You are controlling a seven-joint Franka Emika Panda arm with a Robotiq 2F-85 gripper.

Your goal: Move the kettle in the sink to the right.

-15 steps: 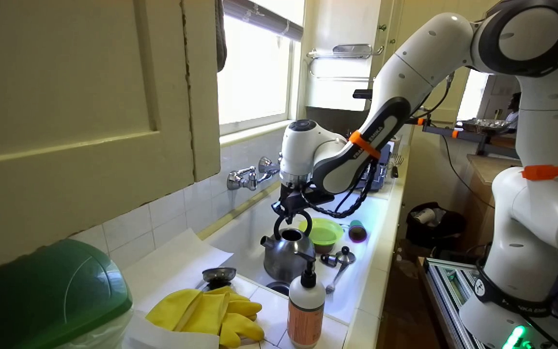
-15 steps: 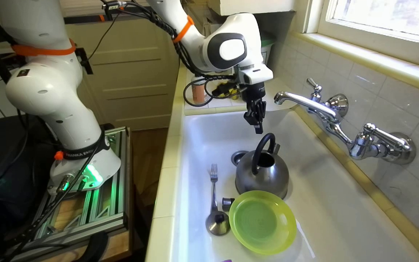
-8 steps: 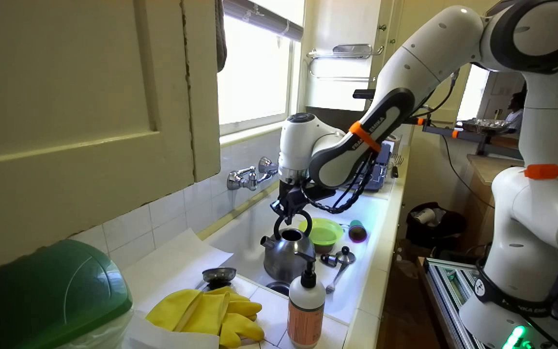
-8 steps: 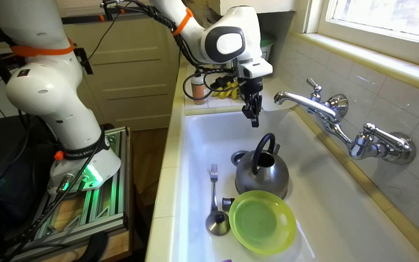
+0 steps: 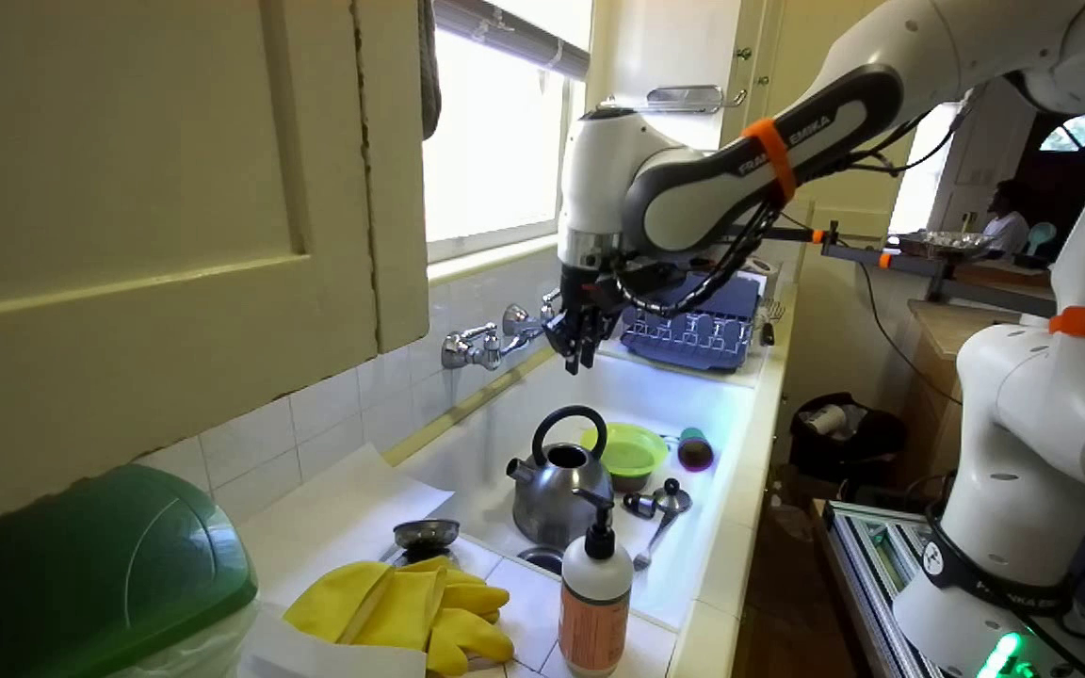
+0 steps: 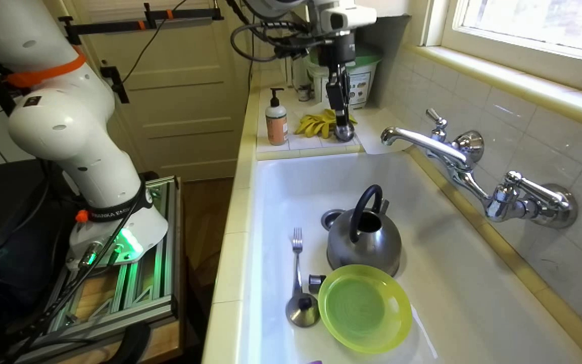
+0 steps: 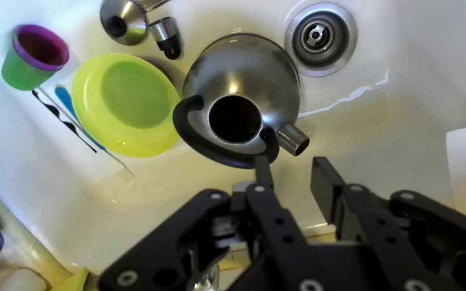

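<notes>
The kettle [image 5: 557, 508] stands upright in the sink [image 6: 473, 298]; its grey metal body [image 6: 364, 253] and black arched handle show in both exterior views. In the wrist view the kettle [image 7: 245, 64] is seen from above, with its top opening uncovered and its spout pointing down and right. My gripper [image 5: 582, 363] is open and empty, hanging well above the kettle's handle. In the wrist view the fingers of the gripper [image 7: 291, 173] are apart; the left fingertip overlaps the handle's edge in the picture, with a height gap between them.
A yellow-green plate [image 6: 364, 308] lies beside the kettle. A metal lid [image 6: 302, 316], a fork [image 6: 297, 268] and a green-purple cup [image 7: 30, 60] are in the sink. The faucet [image 6: 432, 144] reaches over one side. A soap bottle [image 5: 594, 603] and yellow gloves [image 5: 401, 607] are on the counter.
My gripper has risen away from the kettle's handle, most of it in the last half second. The kettle and the other things in the sink have not moved.
</notes>
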